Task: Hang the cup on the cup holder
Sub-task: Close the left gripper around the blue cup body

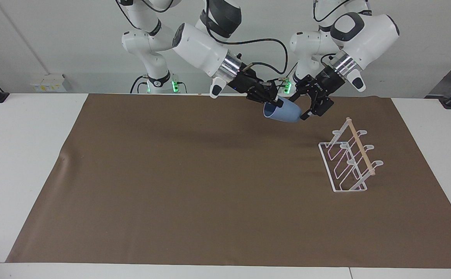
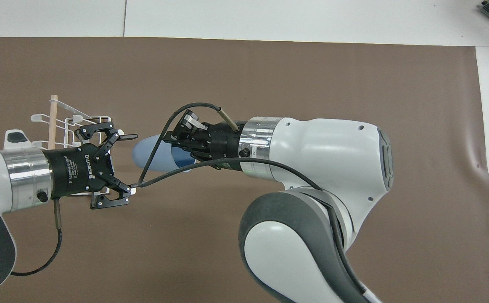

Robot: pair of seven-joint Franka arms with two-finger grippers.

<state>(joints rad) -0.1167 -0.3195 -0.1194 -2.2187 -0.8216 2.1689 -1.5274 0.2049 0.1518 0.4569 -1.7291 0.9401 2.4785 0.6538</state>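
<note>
The light-blue cup [image 1: 284, 112] hangs in the air on its side, over the mat near the robots' edge. My right gripper [image 1: 273, 102] is shut on its rim, one finger inside the mouth; it also shows in the overhead view [image 2: 178, 145] with the cup [image 2: 148, 154]. My left gripper [image 1: 302, 107] is open, its fingertips level with the cup's rounded base, one on each side in the overhead view [image 2: 133, 163]; I cannot tell whether they touch. The white wire cup holder [image 1: 348, 159] with its wooden dowel stands on the mat toward the left arm's end, partly hidden under the left wrist in the overhead view [image 2: 64, 123].
A brown mat [image 1: 194, 186] covers most of the white table [image 1: 23, 155]. The right arm's big elbow [image 2: 307, 235] fills the lower middle of the overhead view. A black cable [image 2: 160, 126] loops by the cup.
</note>
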